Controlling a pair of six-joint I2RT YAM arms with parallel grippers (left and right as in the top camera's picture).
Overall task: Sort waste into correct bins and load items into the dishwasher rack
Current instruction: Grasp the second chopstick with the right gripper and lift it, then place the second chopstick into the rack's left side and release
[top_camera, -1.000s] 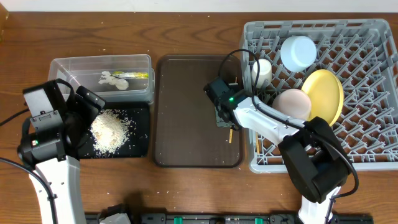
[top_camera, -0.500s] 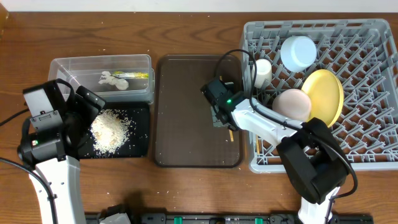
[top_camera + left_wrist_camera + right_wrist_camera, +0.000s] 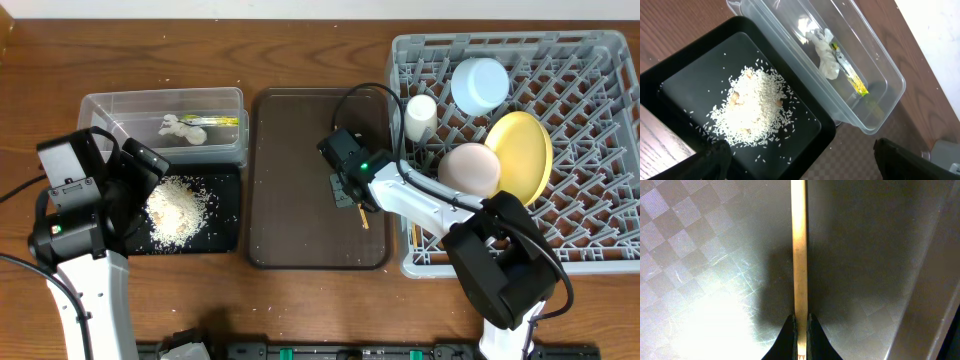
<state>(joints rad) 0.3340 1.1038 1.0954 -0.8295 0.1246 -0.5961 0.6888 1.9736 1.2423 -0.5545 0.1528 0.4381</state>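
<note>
My right gripper (image 3: 345, 186) is shut on a wooden chopstick (image 3: 361, 216) just above the dark brown serving tray (image 3: 290, 140). In the right wrist view the chopstick (image 3: 799, 255) runs straight up from between the closed fingertips (image 3: 789, 336). My left gripper (image 3: 140, 175) is open and empty over the black tray (image 3: 225, 235), which holds the rice crumb heap (image 3: 178, 208). The clear tub (image 3: 110, 105) holds the paper scrap (image 3: 178, 127) and the wrapper strip (image 3: 222, 122). The grey rack (image 3: 600, 225) holds the yellow plate (image 3: 522, 150), pale blue bowl (image 3: 480, 84), pinkish-beige bowl (image 3: 470, 168) and white cup (image 3: 420, 110).
The left wrist view shows the rice (image 3: 752, 112) in the black tray (image 3: 685, 75), and the paper scrap (image 3: 822, 50) and wrapper (image 3: 852, 80) in the tub (image 3: 890, 75). The rack's left wall stands close beside the brown tray's right rim. Bare wooden table lies along the back and front.
My right gripper has moved left with the chopstick, away from the rack's left wall and further over the brown tray. The left arm has not moved.
</note>
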